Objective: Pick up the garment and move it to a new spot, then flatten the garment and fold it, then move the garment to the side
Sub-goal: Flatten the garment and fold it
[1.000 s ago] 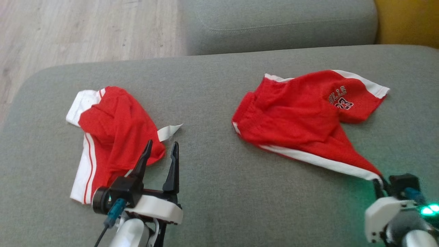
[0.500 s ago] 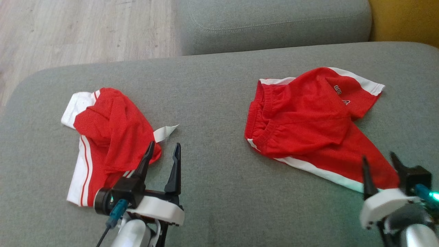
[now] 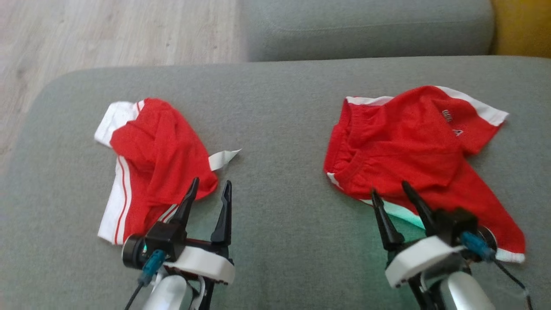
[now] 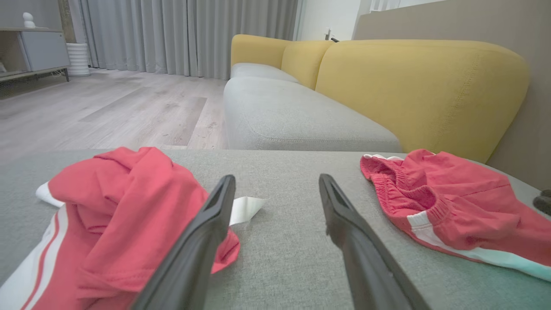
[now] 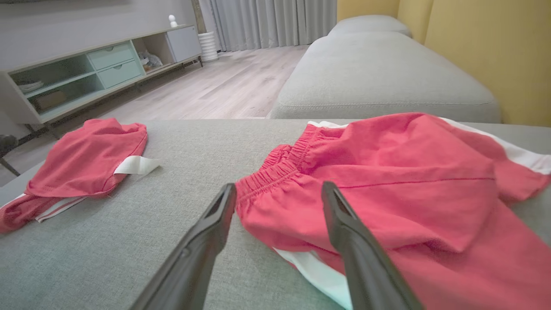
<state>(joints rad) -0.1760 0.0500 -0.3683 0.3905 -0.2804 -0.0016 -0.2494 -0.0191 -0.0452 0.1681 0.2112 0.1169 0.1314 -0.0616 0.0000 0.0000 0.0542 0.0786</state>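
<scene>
Beneath the right gripper's [image 3: 389,187] parted fingers [image 3: 384,219] lies the red garment's [image 3: 400,142] near edge.

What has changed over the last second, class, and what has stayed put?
The right pincer let go of the near corner of the red shorts, opened, and moved leftward to their near edge. The stretched corner fell slack on the grey cushion. The left pincer stayed open beside the other red garment, which lay still.

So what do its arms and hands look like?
The left gripper and right gripper each have two long, tapered black fingers on a black base, backed by a white shell. A teal plug with a thin dark cable joins each wrist; forearms are pale silver.
</scene>
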